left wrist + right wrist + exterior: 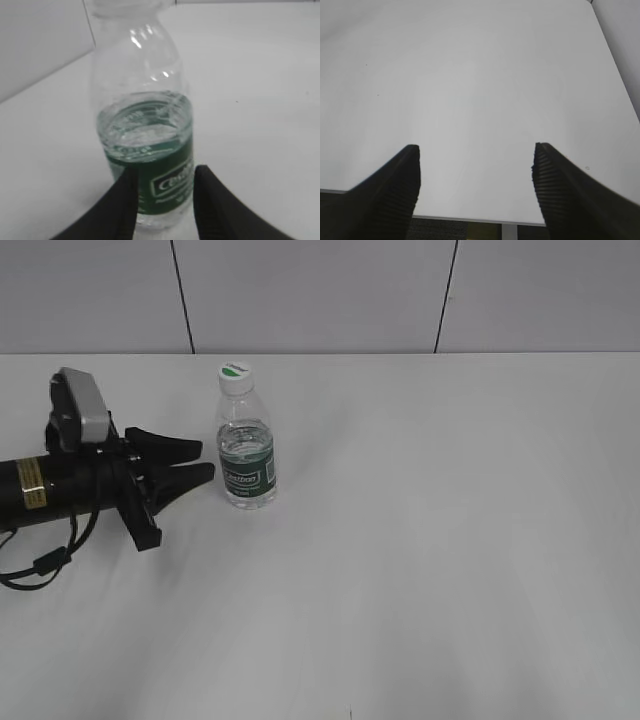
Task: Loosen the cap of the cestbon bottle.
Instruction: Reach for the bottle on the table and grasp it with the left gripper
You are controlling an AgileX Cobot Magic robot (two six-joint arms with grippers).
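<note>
The cestbon bottle (247, 445) stands upright on the white table, clear with a dark green label and some water inside. Its white cap (235, 375) with a green mark sits on top. My left gripper (205, 462) is open, its fingertips just left of the bottle at label height, not touching it. In the left wrist view the bottle (145, 135) fills the frame between and beyond the open fingers (162, 175); the cap is cut off at the top edge. My right gripper (476, 162) is open and empty over bare table; it is out of the exterior view.
The white table (430, 540) stretches right and forward of the bottle. A grey panelled wall (320, 290) stands behind it. The left arm's cable (40, 565) hangs in a loop at the left edge. The table's near edge (470, 219) shows in the right wrist view.
</note>
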